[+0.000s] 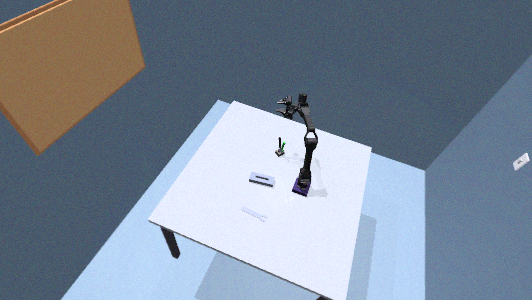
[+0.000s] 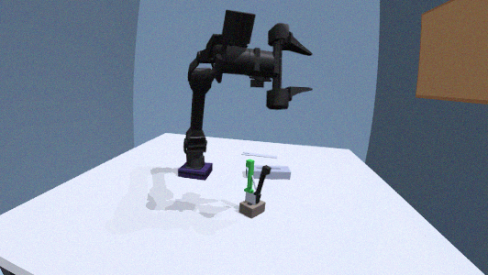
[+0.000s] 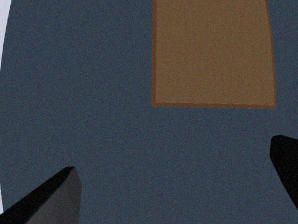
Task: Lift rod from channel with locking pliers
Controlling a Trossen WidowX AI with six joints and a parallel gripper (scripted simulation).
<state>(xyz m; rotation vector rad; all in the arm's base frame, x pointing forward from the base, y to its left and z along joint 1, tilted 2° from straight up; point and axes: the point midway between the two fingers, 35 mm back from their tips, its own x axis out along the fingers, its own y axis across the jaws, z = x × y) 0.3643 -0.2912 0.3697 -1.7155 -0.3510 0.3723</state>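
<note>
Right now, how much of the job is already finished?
Nothing looks done: the pliers stand in their holster. In hand: nothing; the gripper is open, high above the table. Left: taking the pliers, clamping and locking, lifting the rod.

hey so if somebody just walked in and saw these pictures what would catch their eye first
Probably the black jointed arm on its dark purple base block, rising over the white table with its gripper spread wide. Next, the bright green handle of the pliers, beside a black one, standing up from a small brown block.
</note>
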